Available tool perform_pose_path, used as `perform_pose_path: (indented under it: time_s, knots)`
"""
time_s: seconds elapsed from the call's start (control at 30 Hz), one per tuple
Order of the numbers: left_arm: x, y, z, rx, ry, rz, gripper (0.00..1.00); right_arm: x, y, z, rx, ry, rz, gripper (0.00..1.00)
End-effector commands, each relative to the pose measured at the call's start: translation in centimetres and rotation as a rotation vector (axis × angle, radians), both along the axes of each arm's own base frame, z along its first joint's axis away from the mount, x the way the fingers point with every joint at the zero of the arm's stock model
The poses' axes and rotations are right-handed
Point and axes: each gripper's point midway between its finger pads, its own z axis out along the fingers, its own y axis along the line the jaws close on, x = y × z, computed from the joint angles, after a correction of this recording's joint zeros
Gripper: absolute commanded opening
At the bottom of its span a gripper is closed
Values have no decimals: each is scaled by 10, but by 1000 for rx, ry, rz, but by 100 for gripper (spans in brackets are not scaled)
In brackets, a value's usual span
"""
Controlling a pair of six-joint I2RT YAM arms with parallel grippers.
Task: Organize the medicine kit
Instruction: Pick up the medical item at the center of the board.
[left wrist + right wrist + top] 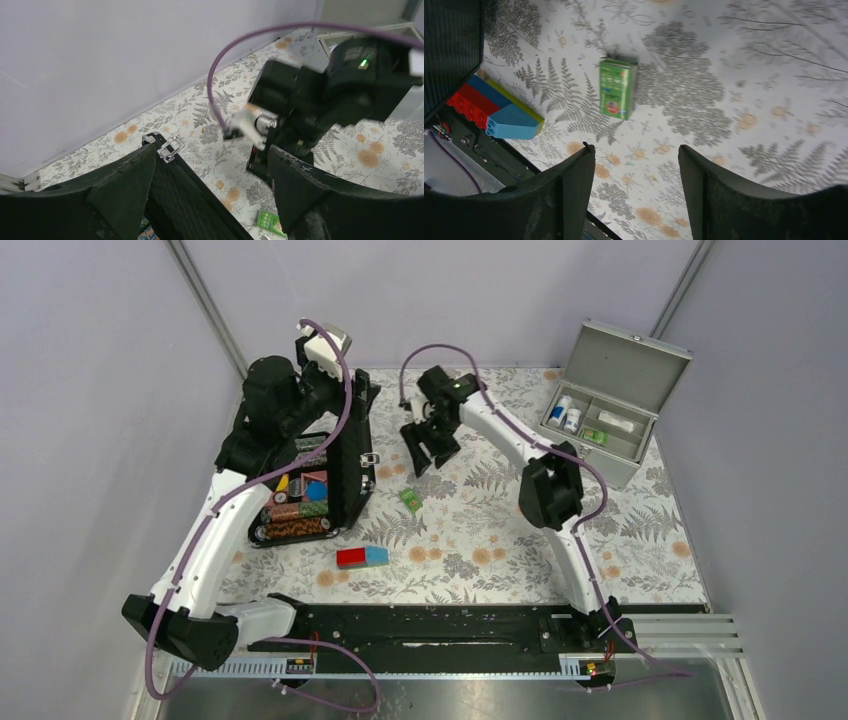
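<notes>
The open metal box [628,365] held white bottles [566,417] and a green pack [596,437]; the black case [350,470] held colourful packs [300,508]. Left gripper [210,167] and right gripper [636,165] gaped wide, empty

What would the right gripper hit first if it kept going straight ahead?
Most likely the small green box lying flat, or the tablecloth right beside it. The right gripper is open and nothing stands between; depth is hard to judge.
</notes>
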Motion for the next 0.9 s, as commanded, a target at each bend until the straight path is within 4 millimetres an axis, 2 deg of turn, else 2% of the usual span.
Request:
perform_pose_path:
  time_s: [0.0, 0.13, 0.43, 0.63, 0.87]
  knots:
    - [-4, 2, 18, -63, -37, 8, 82, -23, 34, -6, 8, 31, 21, 69]
    - [-3, 2, 19, -77, -38, 16, 82, -40, 42, -20, -17, 58, 35, 69]
    - [-12, -8, 14, -33, -64, -5, 83, -57, 55, -47, -106, 54, 58, 70]
    - [-20, -8, 8, 0, -75, 1, 83, -57, 47, -65, -196, 33, 28, 70]
    - [-22, -7, 1, 1, -67, 3, 83, -60, 52, -76, -237, 14, 26, 69]
